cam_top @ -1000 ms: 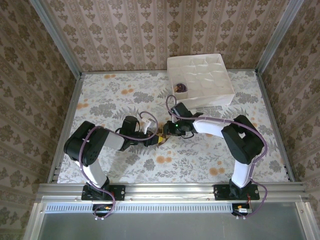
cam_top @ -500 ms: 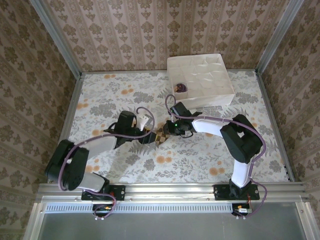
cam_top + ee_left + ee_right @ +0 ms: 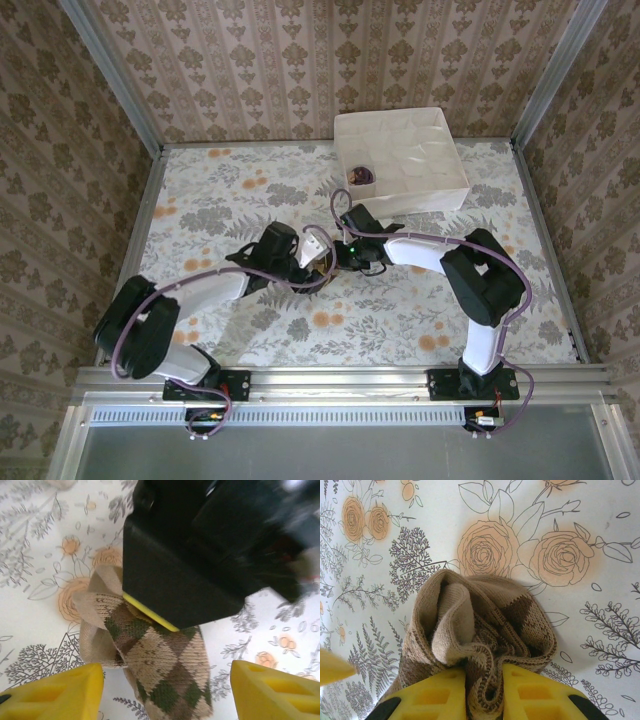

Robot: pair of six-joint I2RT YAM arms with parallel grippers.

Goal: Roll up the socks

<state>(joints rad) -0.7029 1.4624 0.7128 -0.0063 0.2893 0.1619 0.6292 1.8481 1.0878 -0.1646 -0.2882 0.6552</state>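
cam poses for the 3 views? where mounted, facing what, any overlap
Top external: above and behind the robot, looking down on the table; left arm and right arm in frame, white divider box at the far side.
Right wrist: on the right arm, facing down; right gripper pinches the argyle sock.
Left wrist: on the left arm, facing down; left gripper open astride the sock.
Shared: both wrist views show the sock.
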